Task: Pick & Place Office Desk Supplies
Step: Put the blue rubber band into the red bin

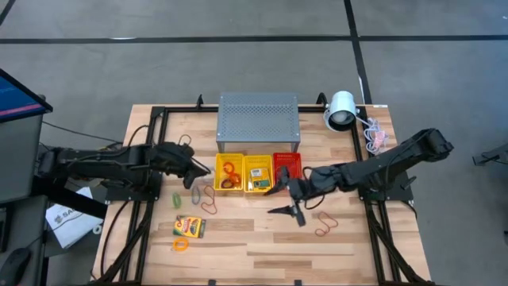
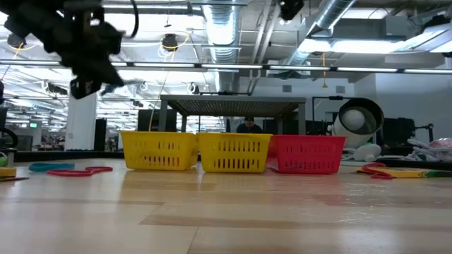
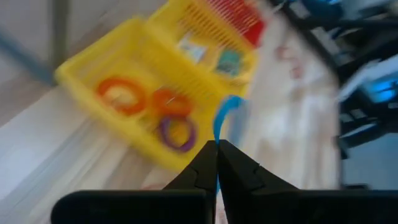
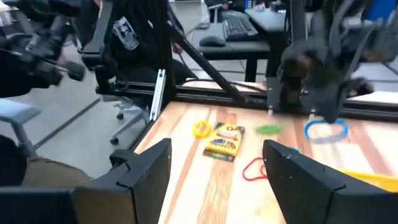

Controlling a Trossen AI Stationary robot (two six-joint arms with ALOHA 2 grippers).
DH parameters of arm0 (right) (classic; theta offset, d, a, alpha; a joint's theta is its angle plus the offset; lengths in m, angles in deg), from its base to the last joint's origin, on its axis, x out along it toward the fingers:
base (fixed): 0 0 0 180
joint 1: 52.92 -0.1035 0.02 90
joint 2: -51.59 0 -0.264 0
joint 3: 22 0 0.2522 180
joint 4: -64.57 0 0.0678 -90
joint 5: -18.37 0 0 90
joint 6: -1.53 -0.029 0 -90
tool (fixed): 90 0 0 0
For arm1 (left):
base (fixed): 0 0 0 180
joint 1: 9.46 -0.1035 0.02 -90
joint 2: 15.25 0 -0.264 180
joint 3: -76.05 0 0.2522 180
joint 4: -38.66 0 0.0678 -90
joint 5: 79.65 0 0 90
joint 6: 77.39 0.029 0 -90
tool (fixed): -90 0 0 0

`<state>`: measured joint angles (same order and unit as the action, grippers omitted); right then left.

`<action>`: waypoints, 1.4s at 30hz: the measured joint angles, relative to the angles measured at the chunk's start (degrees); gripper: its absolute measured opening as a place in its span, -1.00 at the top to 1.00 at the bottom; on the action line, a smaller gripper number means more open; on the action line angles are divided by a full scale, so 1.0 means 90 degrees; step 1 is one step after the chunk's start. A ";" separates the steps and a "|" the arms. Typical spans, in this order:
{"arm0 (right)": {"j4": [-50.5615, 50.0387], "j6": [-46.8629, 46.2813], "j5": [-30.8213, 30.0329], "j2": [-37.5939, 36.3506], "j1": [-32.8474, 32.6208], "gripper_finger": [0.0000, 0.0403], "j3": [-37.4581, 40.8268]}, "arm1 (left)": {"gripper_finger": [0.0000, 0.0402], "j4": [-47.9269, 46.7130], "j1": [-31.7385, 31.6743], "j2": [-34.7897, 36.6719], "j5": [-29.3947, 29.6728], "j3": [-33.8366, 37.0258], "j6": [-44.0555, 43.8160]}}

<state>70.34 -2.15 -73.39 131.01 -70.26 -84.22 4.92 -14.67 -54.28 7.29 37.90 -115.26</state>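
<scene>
My left gripper [image 1: 205, 170] hovers just left of the left yellow basket [image 1: 230, 174] and is shut on a thin blue band loop [image 3: 225, 115]. The basket holds orange and purple bands [image 3: 123, 94]. My right gripper [image 1: 284, 199] stands open above the table in front of the red basket [image 1: 287, 166], with nothing between its fingers [image 4: 149, 171]. A yellow-and-green card box [image 1: 189, 227], an orange band [image 1: 181, 244], a green band [image 1: 178, 199] and red bands [image 1: 208, 199] lie flat on the table. My left gripper pinches the blue band at one spot of the loop [image 3: 217, 144], between its two fingertips. The band's free part curves on past the fingertips, clear of the table and slack. Whether one strand or two is pinched does not show.
A second yellow basket [image 1: 258, 174] with a card box stands between the two others. Behind them is the big grey perforated box [image 1: 258, 119], and a white lamp [image 1: 341, 110] sits at the far right. Another red band [image 1: 325, 226] lies near my right arm.
</scene>
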 joint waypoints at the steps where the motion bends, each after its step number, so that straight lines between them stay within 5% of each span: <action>1: 0.0102 -0.0049 0.0002 0.0158 0.0036 -0.21 -0.0068 | 1.00 0.0149 0.0067 0.0050 0.0002 -0.0007 0.0044; 7: 0.0248 -0.0317 0.0003 0.0959 0.0230 -0.21 -0.0444 | 1.00 0.1051 0.0581 0.0066 0.0064 -0.0003 0.0227; 17: 0.0455 -0.0382 0.0022 0.1975 0.0403 -0.21 -0.1422 | 1.00 0.2262 0.1301 -0.0625 0.1549 -0.0005 0.0836; 24: 0.0398 -0.0455 0.0020 0.2487 0.0480 -0.21 -0.1828 | 1.00 0.2771 0.1365 -0.1323 0.1867 -0.0342 0.1235; 34: 0.0036 -0.0499 -0.0219 0.2458 0.0667 -0.21 -0.1868 | 1.00 0.2765 0.1608 -0.2016 0.1980 -0.1148 0.1997; 42: -0.0384 -0.0139 -0.1066 0.2040 0.0594 -0.21 -0.1869 | 1.00 0.2708 0.1634 -0.2031 0.2244 -0.1149 0.2021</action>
<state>66.88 -3.40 -82.98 149.37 -64.91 -101.04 29.29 0.03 -72.57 27.49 27.56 -97.08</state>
